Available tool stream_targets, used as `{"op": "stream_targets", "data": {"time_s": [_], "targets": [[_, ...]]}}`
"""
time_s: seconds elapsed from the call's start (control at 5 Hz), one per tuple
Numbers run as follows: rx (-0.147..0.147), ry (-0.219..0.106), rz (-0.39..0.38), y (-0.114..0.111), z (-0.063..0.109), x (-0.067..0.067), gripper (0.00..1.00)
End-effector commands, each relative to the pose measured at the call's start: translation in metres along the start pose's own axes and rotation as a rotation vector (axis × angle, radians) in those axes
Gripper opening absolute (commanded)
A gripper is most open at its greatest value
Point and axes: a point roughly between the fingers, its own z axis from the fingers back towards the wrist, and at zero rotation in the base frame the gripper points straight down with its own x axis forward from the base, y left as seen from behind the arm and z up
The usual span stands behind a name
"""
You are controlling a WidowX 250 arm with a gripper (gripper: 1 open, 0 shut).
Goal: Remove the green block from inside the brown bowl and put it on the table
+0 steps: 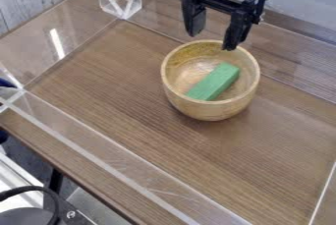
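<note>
Gripper [213, 30] hangs above the far rim of the brown bowl [178, 93], its two dark fingers [235, 28] spread wide and holding nothing. I see the green block [214, 83] lying tilted inside the bowl, which rests on the table [105, 101].

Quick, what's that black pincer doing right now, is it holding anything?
Black pincer: open, holding nothing, above the round tan wooden bowl.

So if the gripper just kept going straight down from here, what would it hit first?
Probably the brown bowl: the open gripper hangs over its far rim, so the rim or the green block comes first; depth is unclear.
</note>
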Motion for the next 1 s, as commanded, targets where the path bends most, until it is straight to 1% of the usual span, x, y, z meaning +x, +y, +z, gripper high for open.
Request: {"op": "stream_targets", "data": {"time_s": [0.0,0.2,0.4,0.6,0.8], "targets": [[0.005,0.051,-0.021,0.001,-0.007,-0.005,1.00],[-0.013,0.061,-0.014,-0.002,-0.026,-0.009,1.00],[-0.031,0.056,-0.002,-0.004,-0.045,-0.011,1.00],[-0.040,0.039,0.007,-0.003,-0.046,-0.007,1.00],[-0.048,0.040,0.014,-0.003,-0.050,-0.005,0.00]]}}
